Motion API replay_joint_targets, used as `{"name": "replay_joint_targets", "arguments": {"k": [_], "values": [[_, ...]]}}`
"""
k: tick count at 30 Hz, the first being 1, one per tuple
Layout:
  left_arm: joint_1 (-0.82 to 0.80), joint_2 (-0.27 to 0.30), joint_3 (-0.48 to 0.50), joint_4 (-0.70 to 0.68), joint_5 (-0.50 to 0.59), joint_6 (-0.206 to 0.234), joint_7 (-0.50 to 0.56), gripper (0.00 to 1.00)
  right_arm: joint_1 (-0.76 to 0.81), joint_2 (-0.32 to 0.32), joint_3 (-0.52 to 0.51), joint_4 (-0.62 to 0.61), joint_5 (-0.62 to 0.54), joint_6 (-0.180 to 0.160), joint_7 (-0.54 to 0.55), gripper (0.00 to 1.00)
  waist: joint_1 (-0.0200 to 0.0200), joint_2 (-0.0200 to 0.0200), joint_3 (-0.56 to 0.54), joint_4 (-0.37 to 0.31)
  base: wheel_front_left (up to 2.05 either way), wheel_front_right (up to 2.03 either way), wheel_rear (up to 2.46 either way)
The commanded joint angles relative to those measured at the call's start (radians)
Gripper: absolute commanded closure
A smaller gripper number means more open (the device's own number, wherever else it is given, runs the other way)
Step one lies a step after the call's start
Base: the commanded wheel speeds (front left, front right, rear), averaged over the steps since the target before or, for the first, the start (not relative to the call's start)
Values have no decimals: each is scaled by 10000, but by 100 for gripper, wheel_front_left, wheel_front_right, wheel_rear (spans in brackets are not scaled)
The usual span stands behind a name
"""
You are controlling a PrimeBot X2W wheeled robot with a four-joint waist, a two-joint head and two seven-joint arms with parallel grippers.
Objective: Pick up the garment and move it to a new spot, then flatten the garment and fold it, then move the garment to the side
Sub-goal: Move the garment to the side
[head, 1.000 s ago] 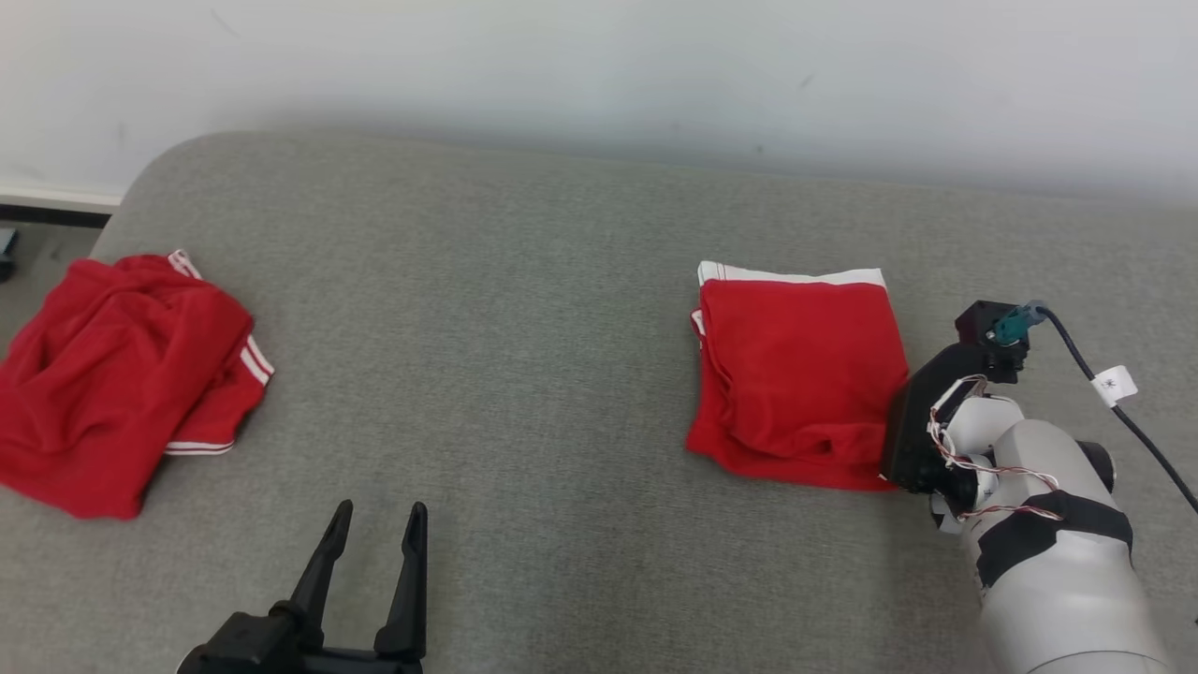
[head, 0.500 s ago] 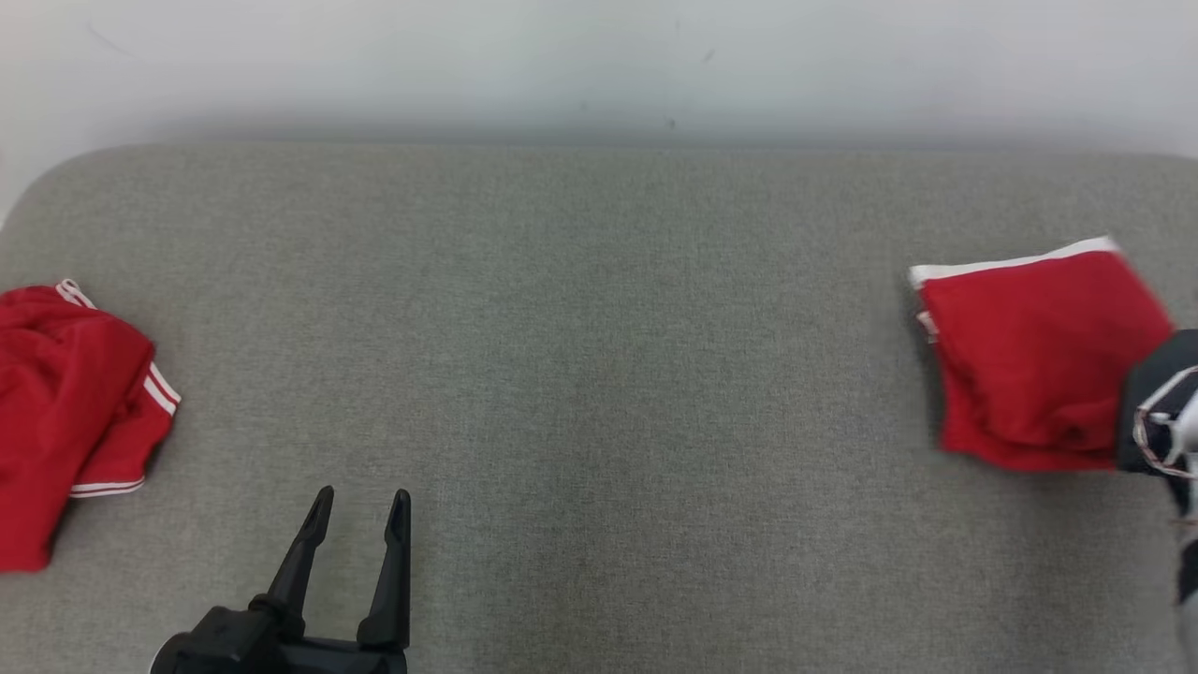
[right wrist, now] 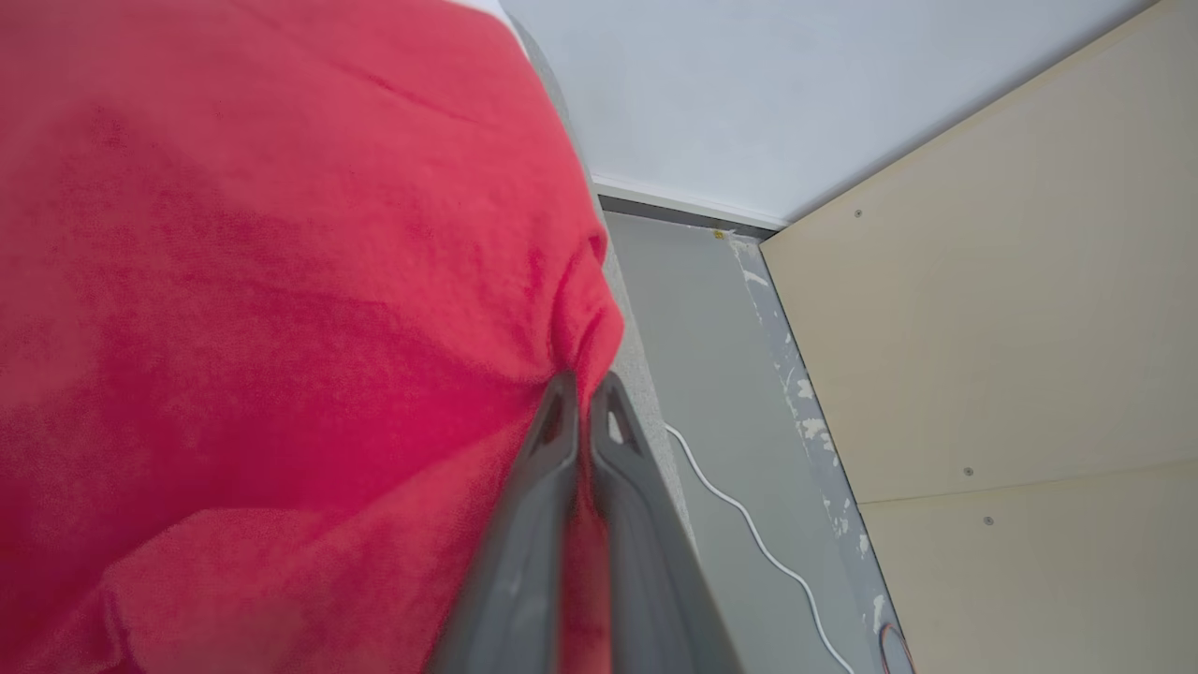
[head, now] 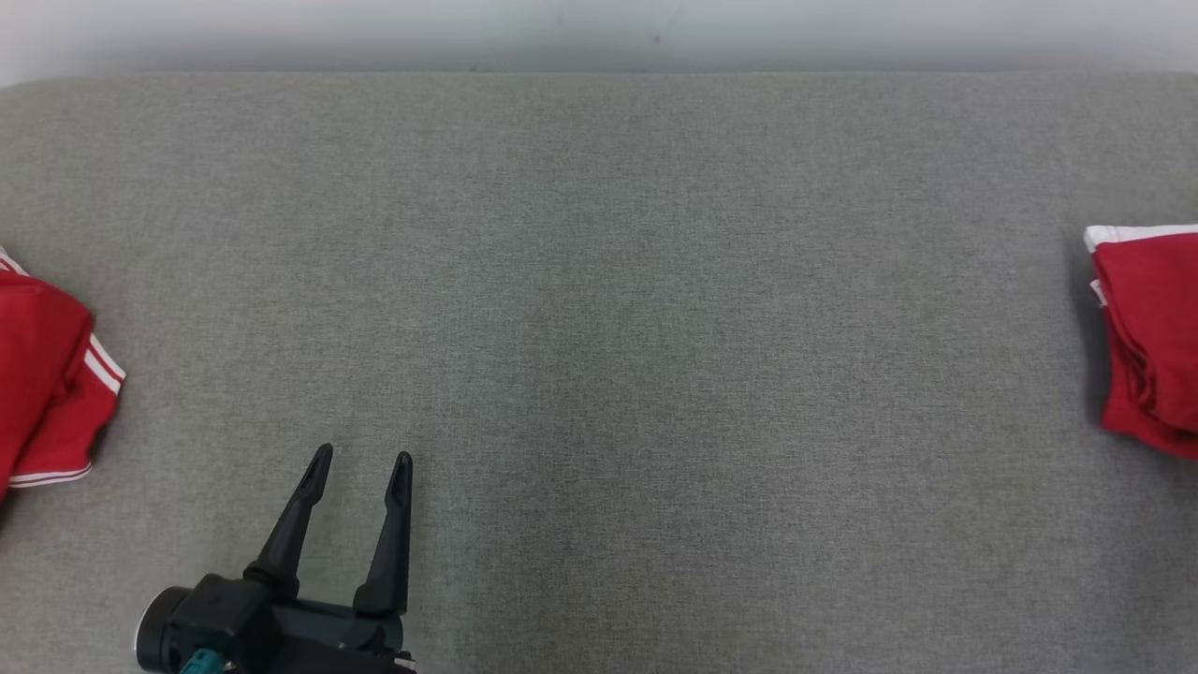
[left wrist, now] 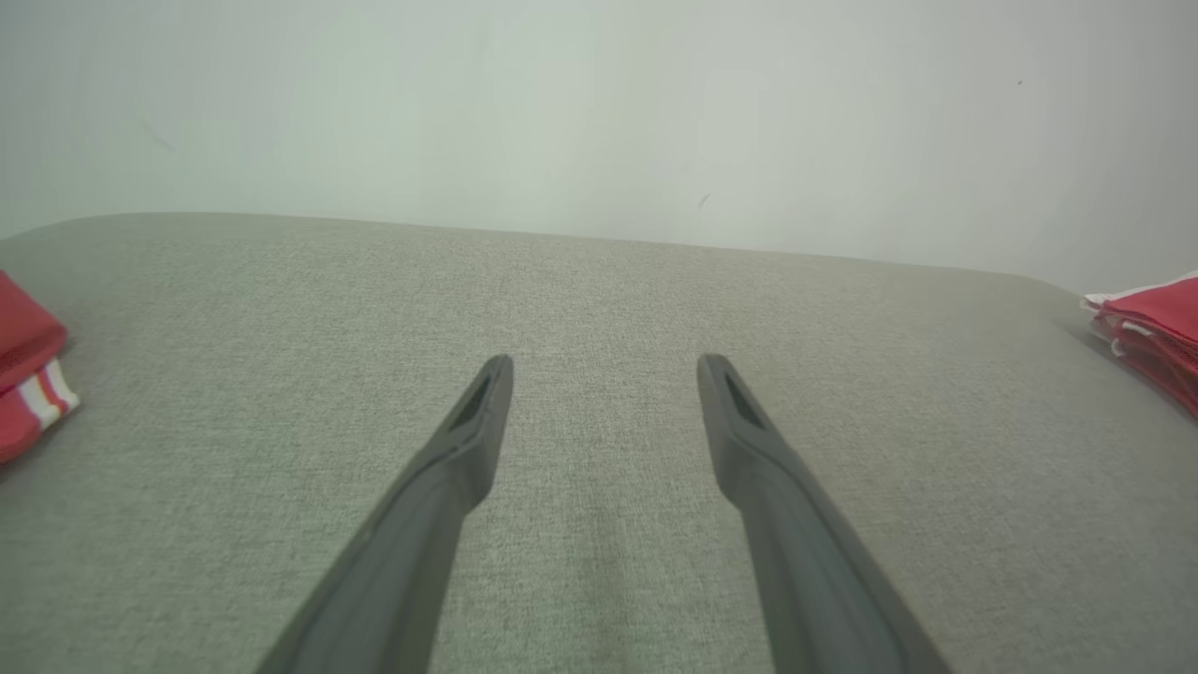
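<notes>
The folded red garment (head: pixel 1149 337) with a white band lies at the far right edge of the grey padded surface (head: pixel 599 309); the left wrist view also catches the garment (left wrist: pixel 1153 323) at its right edge. Up close, that red garment (right wrist: pixel 281 281) is pinched at its edge by my right gripper (right wrist: pixel 585 388), fingers shut on the fabric. My left gripper (head: pixel 360 459) hovers open and empty over the surface at the lower left, and in its own wrist view the left gripper (left wrist: pixel 604 365) is spread wide over bare fabric.
A second, crumpled red garment (head: pixel 42 374) with white stripes lies at the surface's left edge. A pale wall runs behind. Past the surface's right end are grey floor (right wrist: pixel 693 328), a white cable (right wrist: pixel 749 524) and a beige panel (right wrist: pixel 983 328).
The folded garment has slid far to the right with my right gripper, widening the gap to the crumpled one. The head camera has shifted too. My left gripper stays open but has moved a little.
</notes>
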State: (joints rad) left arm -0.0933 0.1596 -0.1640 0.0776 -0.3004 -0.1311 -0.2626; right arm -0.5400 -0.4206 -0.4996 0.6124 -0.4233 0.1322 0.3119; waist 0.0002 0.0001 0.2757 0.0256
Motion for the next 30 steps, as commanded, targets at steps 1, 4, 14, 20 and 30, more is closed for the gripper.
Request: {"name": "replay_joint_targets", "arguments": {"k": [1, 4, 14, 20, 30], "values": [[-163, 17, -30, -18, 53, 17, -37, 0, 199, 0, -51, -138, 30, -23, -102, 100, -2, -1, 36, -54, 0, 0, 0], [-162, 22, -103, 29, 54, 17, -37, 0, 482, 35, 263, -488, 88, -23, -462, 100, -2, -1, 62, -116, 0, 0, 0], [-309, -31, -415, 202, -82, 17, -37, 0, 447, -144, 332, -562, -193, -25, -1356, 0, -2, -1, -100, -84, 0, 0, 0], [21, -338, 135, 159, -101, 38, -37, 0, 296, -146, 1258, 128, 1354, -23, -3352, 0, -2, -1, -709, -10, 0, 0, 0], [774, -712, 1155, 99, 224, 46, -37, 0, 1130, 1130, 3881, -628, 4303, -23, -4902, 0, -2, -1, -1823, -42, 0, 0, 0]]}}
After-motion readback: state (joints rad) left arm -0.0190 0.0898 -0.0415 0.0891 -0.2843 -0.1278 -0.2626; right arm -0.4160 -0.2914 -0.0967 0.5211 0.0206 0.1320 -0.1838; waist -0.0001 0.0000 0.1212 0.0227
